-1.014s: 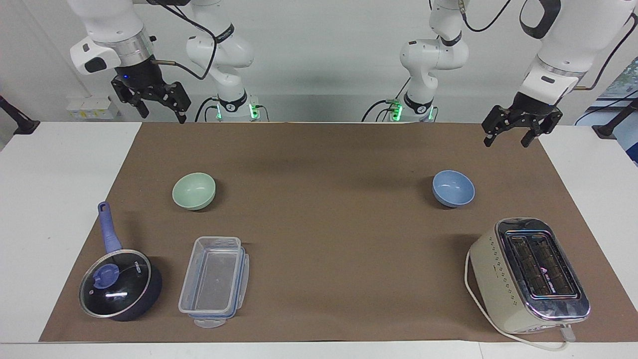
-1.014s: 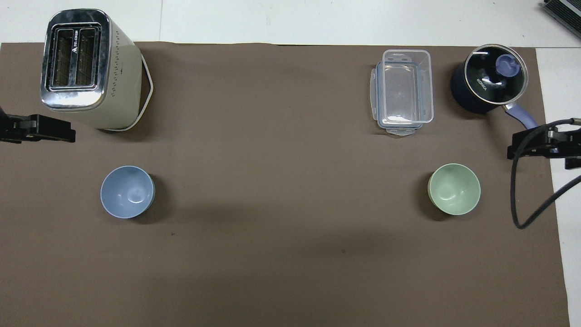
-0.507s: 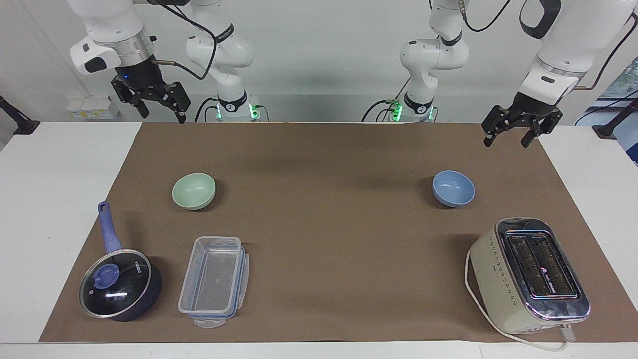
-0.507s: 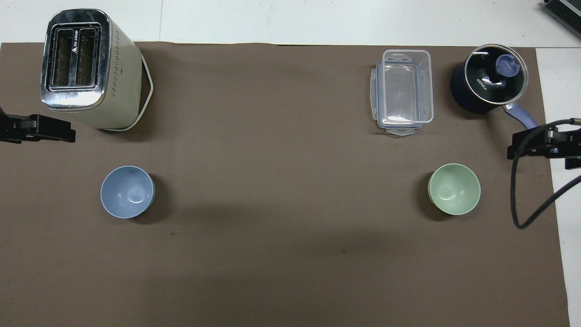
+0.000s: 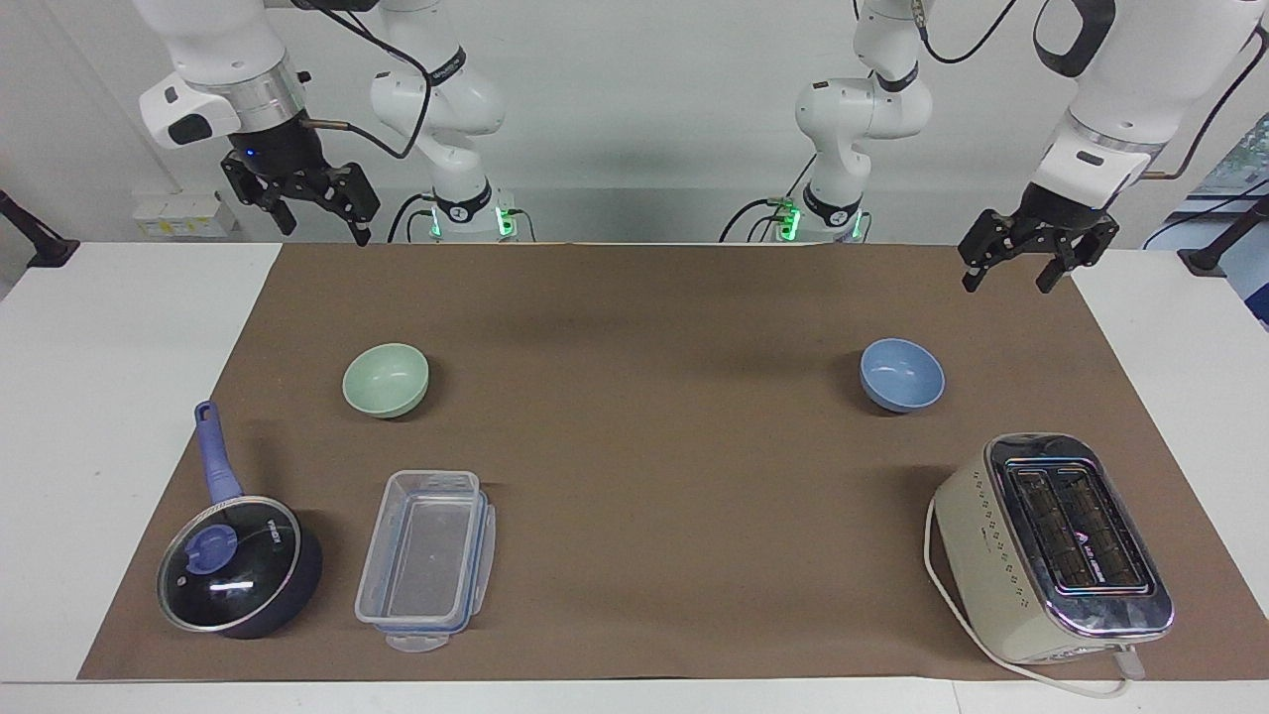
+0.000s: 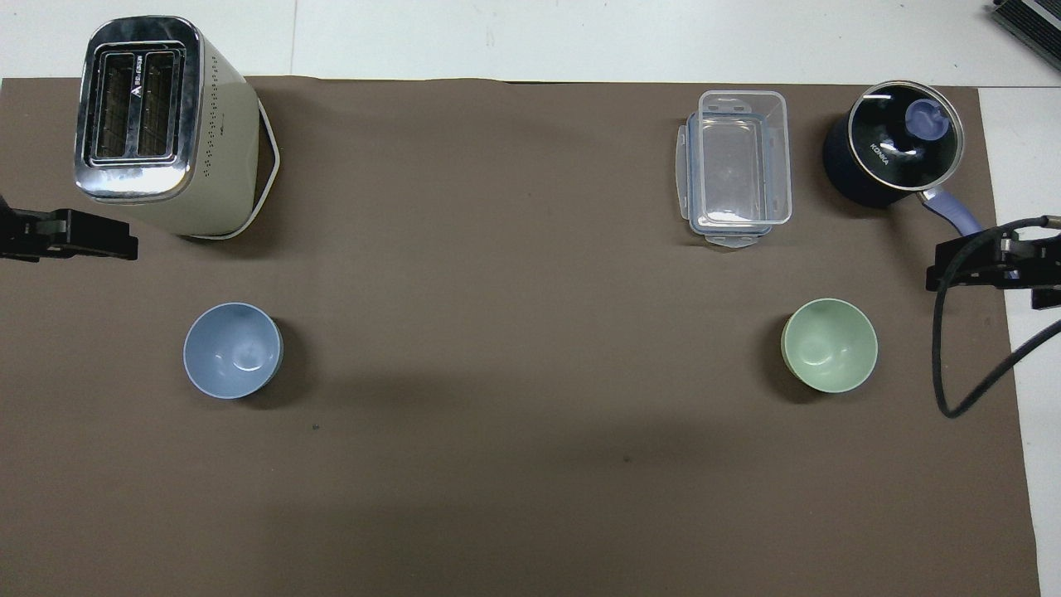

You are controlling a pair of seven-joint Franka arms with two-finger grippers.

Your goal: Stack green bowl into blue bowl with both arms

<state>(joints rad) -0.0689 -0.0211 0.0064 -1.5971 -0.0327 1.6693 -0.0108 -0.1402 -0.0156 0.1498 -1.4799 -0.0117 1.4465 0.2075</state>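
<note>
The pale green bowl (image 5: 386, 380) (image 6: 829, 345) stands upright on the brown mat toward the right arm's end of the table. The light blue bowl (image 5: 902, 375) (image 6: 232, 350) stands upright toward the left arm's end, about as near to the robots. Both bowls hold nothing. My right gripper (image 5: 325, 230) (image 6: 986, 265) hangs open high over the mat's right side, holding nothing. My left gripper (image 5: 1006, 283) (image 6: 75, 236) hangs open over the mat's left side, apart from the blue bowl. Both arms wait.
A cream toaster (image 5: 1051, 545) (image 6: 157, 124) stands farther from the robots than the blue bowl. A clear plastic container (image 5: 426, 555) (image 6: 736, 166) and a dark lidded saucepan (image 5: 238, 565) (image 6: 891, 145) with a blue handle lie farther out than the green bowl.
</note>
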